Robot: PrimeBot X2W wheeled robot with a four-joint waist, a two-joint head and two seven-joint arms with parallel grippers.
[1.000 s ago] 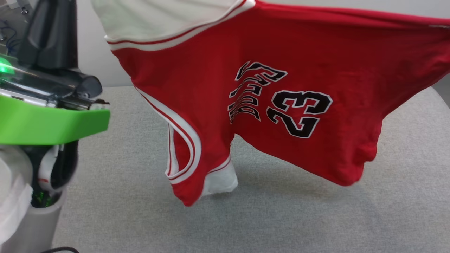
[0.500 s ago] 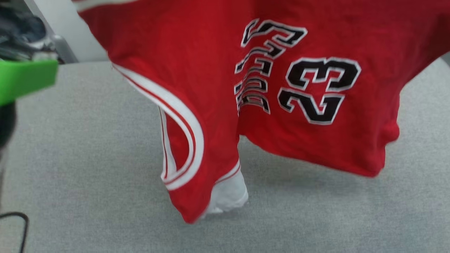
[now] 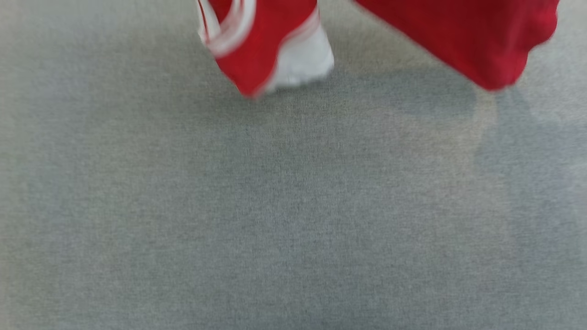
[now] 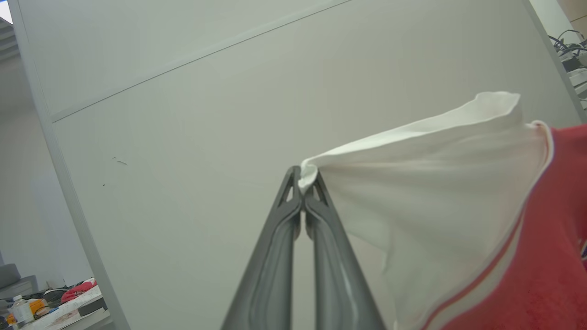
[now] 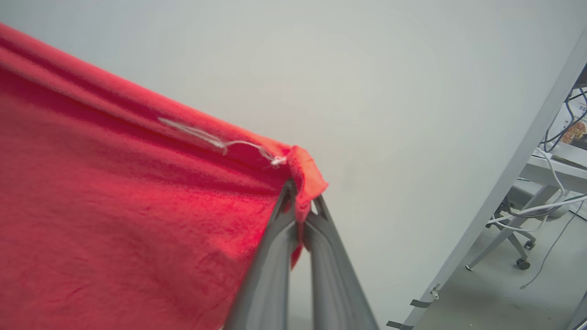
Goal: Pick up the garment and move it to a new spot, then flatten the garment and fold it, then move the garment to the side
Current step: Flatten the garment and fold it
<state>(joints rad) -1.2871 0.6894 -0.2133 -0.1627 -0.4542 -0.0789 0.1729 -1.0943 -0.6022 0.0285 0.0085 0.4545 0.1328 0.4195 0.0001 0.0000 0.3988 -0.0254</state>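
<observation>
The garment [image 3: 270, 41], a red jersey with white sleeves and striped trim, hangs in the air, stretched between both arms. In the head view its lowest folds dangle at the top edge, just above the grey table [image 3: 293, 206], blurred. My left gripper [image 4: 303, 181] is shut on the tip of a white sleeve [image 4: 435, 183]. My right gripper [image 5: 300, 197] is shut on a red corner of the garment [image 5: 137, 192], where a loose white thread shows. Both grippers are raised in front of a pale wall.
A grey cloth-covered table lies below the garment. A pale partition panel [image 4: 206, 114] stands behind. In the right wrist view, a desk with cables and a wheeled chair [image 5: 523, 238] are at the far right. A cluttered table [image 4: 50, 307] is at the left wrist view's lower left.
The head camera has tilted down: the garment and its lettering have slid up out of the picture, leaving its lowest folds at the top. The green part at the left has left view.
</observation>
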